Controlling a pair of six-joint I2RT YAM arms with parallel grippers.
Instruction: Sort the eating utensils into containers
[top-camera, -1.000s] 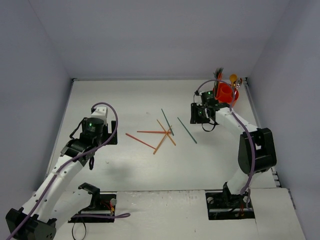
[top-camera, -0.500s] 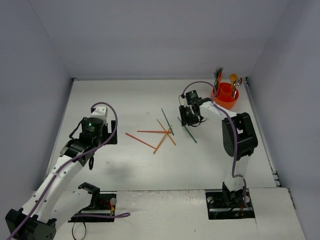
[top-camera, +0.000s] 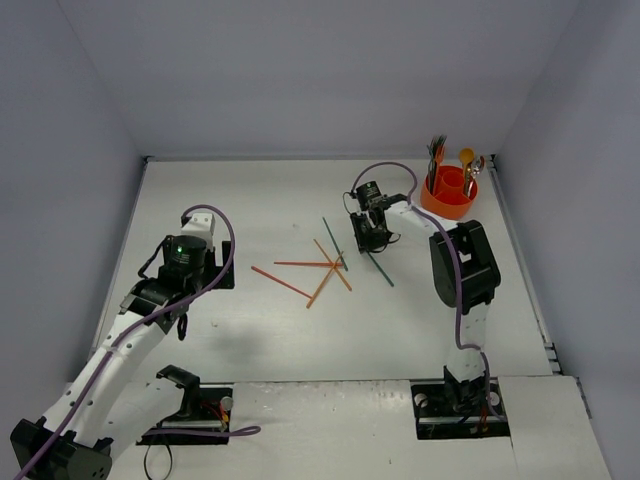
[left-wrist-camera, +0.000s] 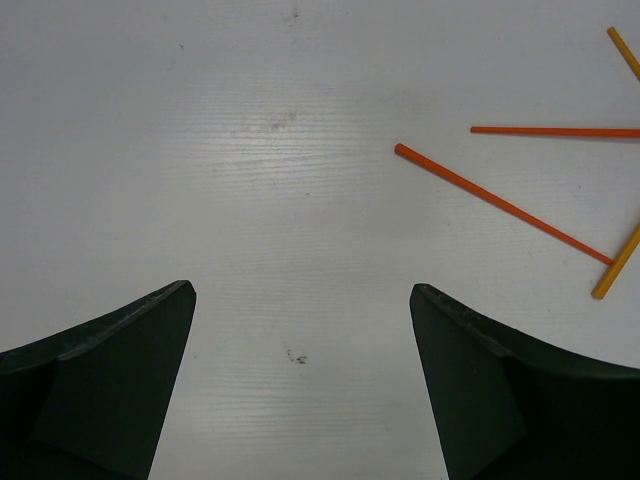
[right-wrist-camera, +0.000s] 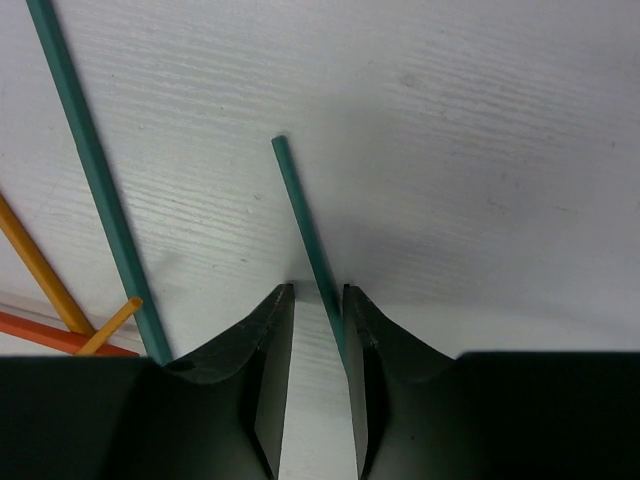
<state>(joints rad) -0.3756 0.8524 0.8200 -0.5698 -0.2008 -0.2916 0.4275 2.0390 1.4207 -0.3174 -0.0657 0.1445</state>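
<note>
Straddled a teal stick (right-wrist-camera: 300, 215) with the right pincer (right-wrist-camera: 317, 292), fingers (right-wrist-camera: 260, 380) nearly together, a sliver of gap beside it. Held the left pincer (left-wrist-camera: 300, 287) wide apart, orange sticks (left-wrist-camera: 500, 203) ahead to its right.

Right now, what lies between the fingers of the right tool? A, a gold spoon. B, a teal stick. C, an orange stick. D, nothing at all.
B: in the right wrist view, a teal stick lying on the table runs straight into the narrow gap between the fingers of the right tool.
</note>
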